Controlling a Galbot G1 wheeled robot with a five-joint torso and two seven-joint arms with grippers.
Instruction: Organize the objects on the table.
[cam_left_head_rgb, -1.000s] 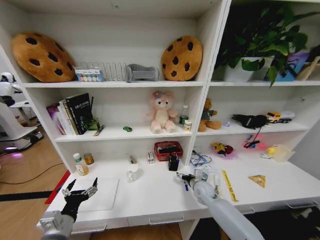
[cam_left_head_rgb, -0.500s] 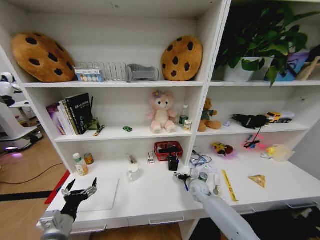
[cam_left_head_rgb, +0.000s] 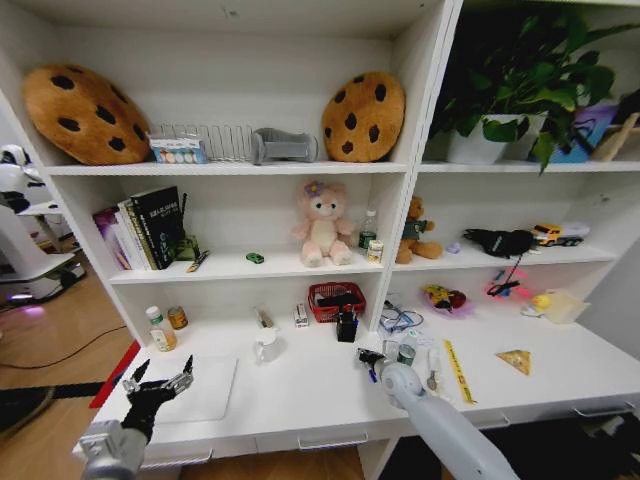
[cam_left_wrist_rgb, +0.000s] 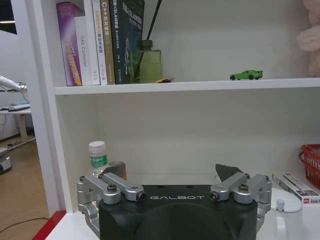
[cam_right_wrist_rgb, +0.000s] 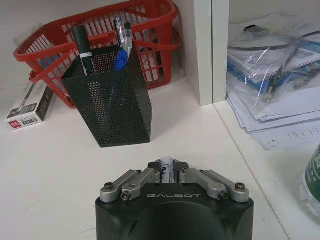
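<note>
- Two grippers are over the bench (cam_left_head_rgb: 300, 395). The right gripper (cam_left_head_rgb: 368, 357) is near the middle, just short of the black mesh pen holder (cam_right_wrist_rgb: 110, 102). The left gripper (cam_left_head_rgb: 157, 384) hangs over the near left end.
- In the right wrist view the right gripper's (cam_right_wrist_rgb: 167, 172) jaws are drawn together on one white pen-like stick (cam_right_wrist_rgb: 166, 167), whose tip pokes up between them.
- The left gripper's jaws are spread wide with nothing between them, above the silver laptop (cam_left_head_rgb: 205, 385) lying flat at the bench's left front.
- The mesh holder carries about three pens: one black marker (cam_right_wrist_rgb: 83, 48), one blue pen (cam_right_wrist_rgb: 120, 59), one clear-barrelled.
- One red basket (cam_right_wrist_rgb: 100, 37) stands directly behind the holder, touching or nearly so; one small box (cam_right_wrist_rgb: 29, 102) lies beside it.
- The shelf's upright panel (cam_right_wrist_rgb: 202, 50) stands beside the holder; past it lies a pile of bagged papers (cam_right_wrist_rgb: 272, 55).
- On the bench's right half lie one yellow ruler (cam_left_head_rgb: 458, 370), one yellow wedge (cam_left_head_rgb: 517, 361), one spoon (cam_left_head_rgb: 431, 375) and one small tin (cam_left_head_rgb: 406, 353).
- One green toy car (cam_left_wrist_rgb: 246, 75) sits on the shelf above.
- Bare bench lies between the laptop and the right gripper, out to the front edge.
</note>
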